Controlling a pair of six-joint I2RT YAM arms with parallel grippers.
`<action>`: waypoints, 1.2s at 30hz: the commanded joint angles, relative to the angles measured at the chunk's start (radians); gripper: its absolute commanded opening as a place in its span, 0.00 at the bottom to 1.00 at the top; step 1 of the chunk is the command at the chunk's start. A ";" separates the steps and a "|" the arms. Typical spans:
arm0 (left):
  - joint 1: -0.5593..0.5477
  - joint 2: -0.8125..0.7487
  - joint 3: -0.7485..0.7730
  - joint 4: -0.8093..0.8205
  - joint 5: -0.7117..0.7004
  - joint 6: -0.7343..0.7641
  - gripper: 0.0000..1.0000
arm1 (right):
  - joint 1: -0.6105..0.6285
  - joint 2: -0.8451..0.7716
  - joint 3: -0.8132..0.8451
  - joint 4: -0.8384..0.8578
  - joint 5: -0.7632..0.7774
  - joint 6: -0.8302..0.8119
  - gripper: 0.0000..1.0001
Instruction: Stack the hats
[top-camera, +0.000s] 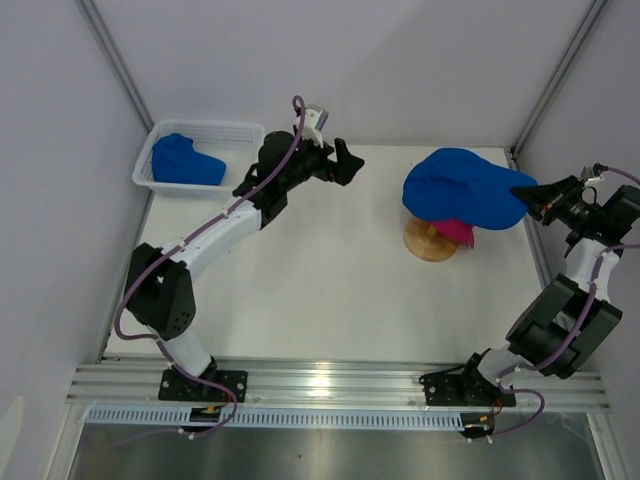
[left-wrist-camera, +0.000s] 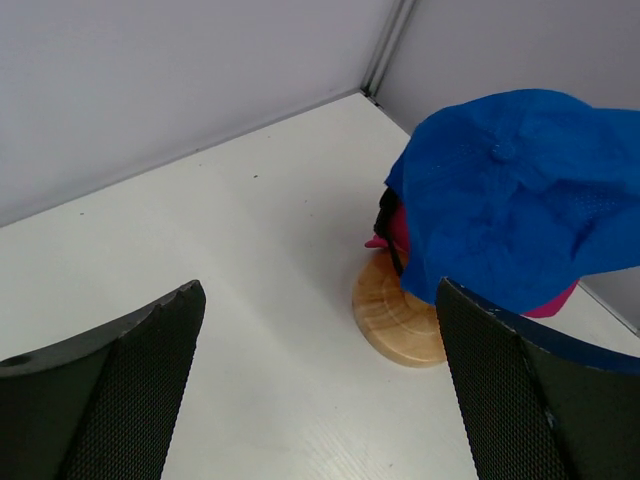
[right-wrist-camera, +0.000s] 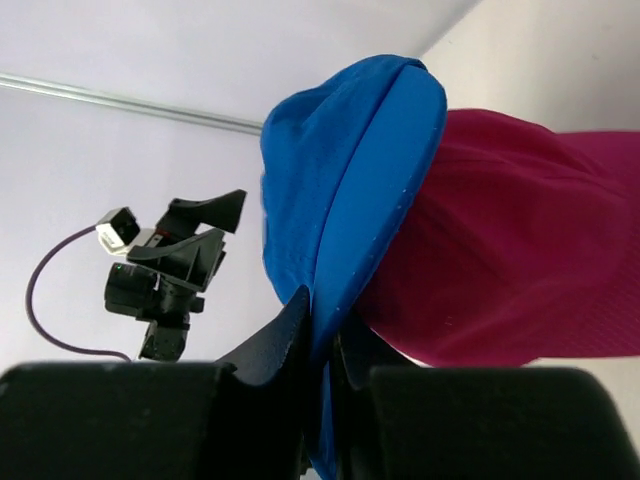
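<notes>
A blue hat (top-camera: 465, 185) lies on top of a pink hat (top-camera: 457, 231) on the round wooden stand (top-camera: 430, 242) at the right. My right gripper (top-camera: 530, 192) holds the blue hat's brim (right-wrist-camera: 340, 170), its jaws close together on either side of the fabric (right-wrist-camera: 325, 320). The pink hat (right-wrist-camera: 520, 240) fills the space just beneath the brim. A second blue hat (top-camera: 185, 162) lies in the white basket (top-camera: 205, 125) at the far left. My left gripper (top-camera: 345, 162) hangs open above the middle of the table, empty (left-wrist-camera: 318, 295), facing the stand (left-wrist-camera: 395, 315).
The basket sits in the far left corner against the wall. The stand is near the right wall and its corner post. The left arm stretches from its base diagonally across the left half of the table.
</notes>
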 joint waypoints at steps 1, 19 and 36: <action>-0.043 0.034 0.047 0.077 0.070 0.049 0.98 | -0.015 0.076 0.067 -0.214 0.020 -0.219 0.14; -0.149 0.105 0.127 -0.115 -0.215 -0.195 0.98 | 0.071 0.036 0.323 -0.736 0.700 -0.614 0.99; -0.117 0.318 0.162 -0.132 -0.186 -0.815 0.81 | 0.143 -0.323 -0.138 -0.362 0.909 -0.386 0.99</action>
